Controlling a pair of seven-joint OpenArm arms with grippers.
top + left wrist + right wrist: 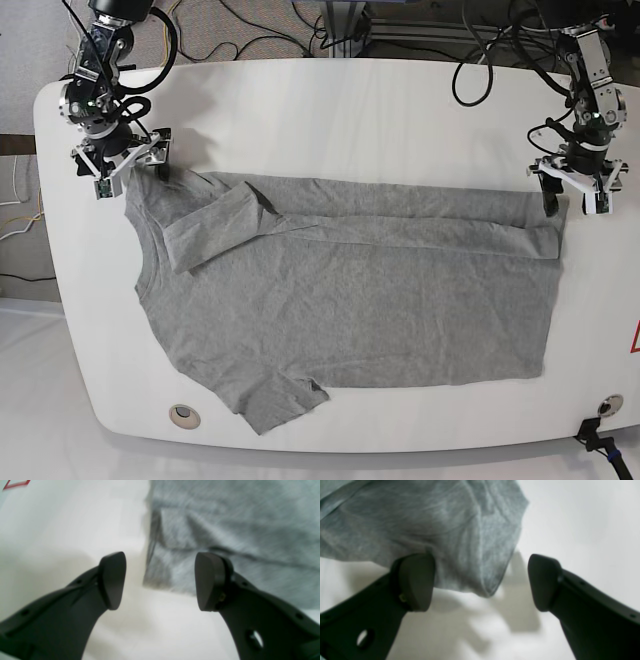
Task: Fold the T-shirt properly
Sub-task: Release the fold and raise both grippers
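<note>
— Grey cotton, that T-shirt (340, 300); where does it lie?

— Flat on the white table (330, 110), spread across its middle. The near sleeve (275, 405) points toward the table's front edge, close to a small round hole (183, 415) in the top. The far long edge is turned over into a band (420, 232), and the far sleeve (215, 228) is folded in across the chest.

— And the grippers?

— Both sit at the shirt's far corners. The right gripper (118, 165) is at the shoulder corner, fingers (416, 581) spread wide, gripping nothing; a bunched corner of cloth (480, 580) lies between them. The left gripper (572, 190) is at the hem corner, only partly open and empty, the shirt's corner (160, 580) showing in its gap.

— Anything past them?

— Cables (250, 40) behind the table's far edge.
</note>
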